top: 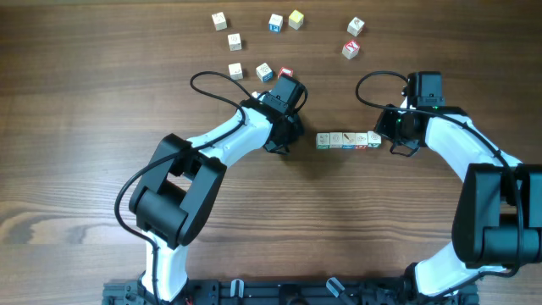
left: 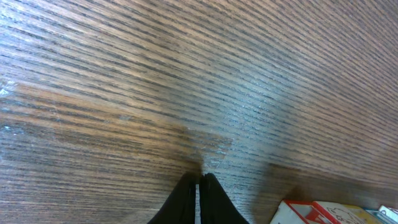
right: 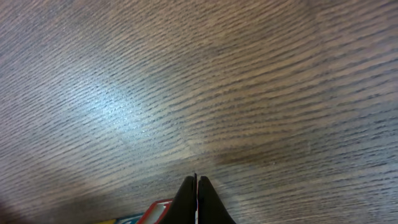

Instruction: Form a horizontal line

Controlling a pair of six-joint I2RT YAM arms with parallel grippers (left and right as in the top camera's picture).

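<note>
The horizontal line point(top: 348, 140) is a short row of five small pale cubes with coloured marks, side to side in the middle of the table. My left gripper point(top: 279, 146) is shut and empty, just left of the row's left end; its tips point(left: 200, 180) rest near the wood. A red-marked cube point(left: 317, 213) shows at the bottom right of the left wrist view. My right gripper point(top: 398, 146) is shut and empty, just right of the row's right end. In the right wrist view its tips point(right: 196, 180) sit beside a red-edged cube point(right: 158, 210).
Loose cubes of the same kind lie scattered at the back: point(top: 219, 21), point(top: 234, 41), point(top: 276, 22), point(top: 295, 19), point(top: 356, 27), point(top: 351, 49), point(top: 235, 71), point(top: 264, 72). A red-marked one point(top: 285, 73) is by the left wrist. The table point(top: 85, 169) is dark wood.
</note>
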